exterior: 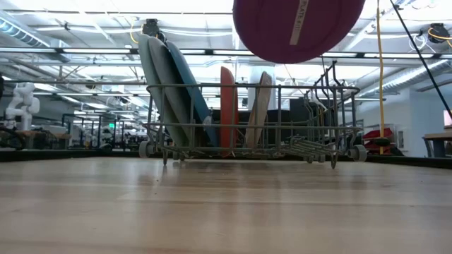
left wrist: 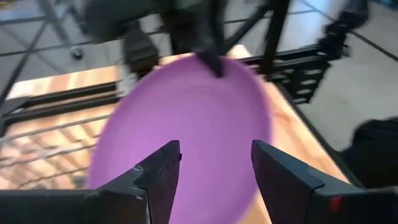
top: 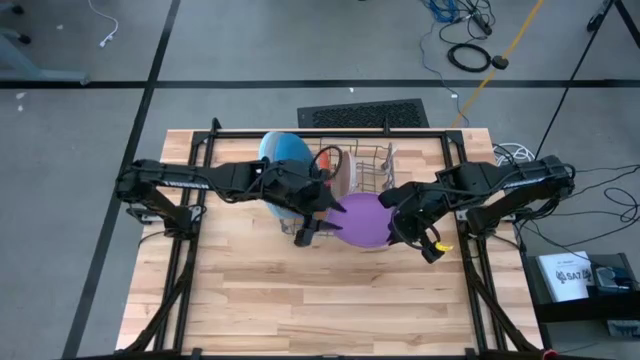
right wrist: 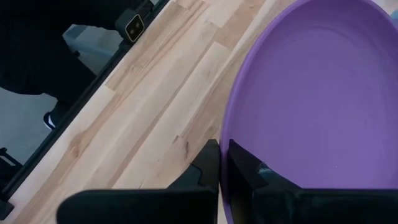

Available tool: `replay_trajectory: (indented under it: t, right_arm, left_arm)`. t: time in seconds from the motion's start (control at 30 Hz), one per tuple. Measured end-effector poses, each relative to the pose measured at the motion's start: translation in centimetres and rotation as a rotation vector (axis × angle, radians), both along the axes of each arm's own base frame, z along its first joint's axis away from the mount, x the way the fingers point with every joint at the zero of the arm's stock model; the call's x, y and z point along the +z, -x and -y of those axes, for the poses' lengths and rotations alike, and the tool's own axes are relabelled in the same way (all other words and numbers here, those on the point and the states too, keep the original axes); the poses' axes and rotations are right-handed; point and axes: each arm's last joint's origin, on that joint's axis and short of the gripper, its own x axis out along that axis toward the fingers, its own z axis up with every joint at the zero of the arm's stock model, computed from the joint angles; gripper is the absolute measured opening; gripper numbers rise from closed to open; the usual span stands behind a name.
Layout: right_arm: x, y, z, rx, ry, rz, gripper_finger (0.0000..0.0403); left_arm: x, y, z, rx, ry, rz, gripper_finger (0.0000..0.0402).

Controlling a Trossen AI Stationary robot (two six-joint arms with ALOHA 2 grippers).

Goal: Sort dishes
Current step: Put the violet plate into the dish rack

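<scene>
The purple plate hangs in the air above the table, just in front of the dish rack. It looks thin, stiff and light, likely plastic, so it should not bend or break easily. It is smooth, so it could slip. The rim is the best place to hold it, because the flat middle gives nothing to pinch.

The right gripper is squeezed shut on the plate's rim. The left gripper has its fingers spread wide, and the plate sits right in front of them, not yet pinched.

The view from above shows both arms meeting at the plate. The low view shows what that one hides: the plate is lifted well off the wood, and other plates stand on edge in the rack, blue and grey big ones, then an orange one and an off-white one. Only the right wrist view shows the pinch up close.
</scene>
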Motion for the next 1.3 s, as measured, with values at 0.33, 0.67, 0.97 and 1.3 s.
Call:
replay_trajectory:
  t: [0.33, 0.67, 0.97, 1.3]
  right_arm:
    - [0.0, -0.2, -0.1, 0.015, 0.003, 0.016, 0.0002]
    - [0.3, -0.4, -0.1, 0.008, 0.0, 0.053, 0.0001]
    - [0.3, -0.4, -0.1, 0.01, 0.0, 0.057, 0.0001]
    - [0.4, -0.5, -0.1, 0.018, -0.007, 0.068, 0.0002]
  left_arm:
    - [-1.7, -0.2, 1.4, -0.063, -0.082, -0.096, 0.0199]
    - [-2.3, -0.3, 2.6, -0.103, -0.116, -0.118, 0.013]
    - [-2.1, -0.3, 3.3, -0.076, -0.142, -0.093, 0.0136]
    - [-3.2, -0.7, 3.3, -0.095, -0.2, -0.141, 0.0066]
